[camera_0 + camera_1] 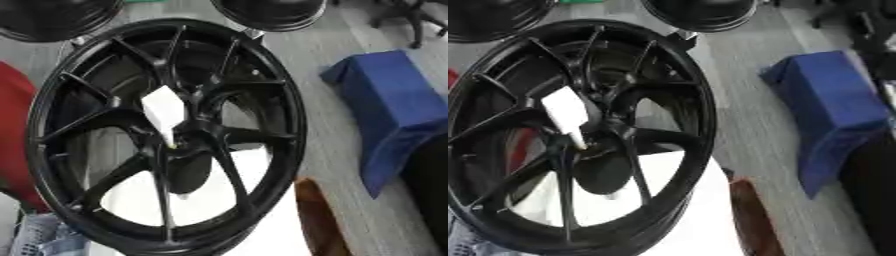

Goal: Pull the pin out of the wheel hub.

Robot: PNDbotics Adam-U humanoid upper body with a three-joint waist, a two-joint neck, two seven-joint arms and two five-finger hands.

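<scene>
No robot hand is showing in either view, so the state of the fingers cannot be told. A black wheel (166,135) is filling the left and centre of the frame, spokes meeting at the hub (179,142). A white pin (164,112) with a broad head is sitting at centre-left, its narrow end tapering down into the hub. Judging by that, the pull is not yet beginning: reaching, grasping and drawing out are all remaining. A blue cloth-covered block (389,110) is lying at right.

Open gaps between wheel hub (166,135) spokes; blue box (394,110) well aside.
</scene>
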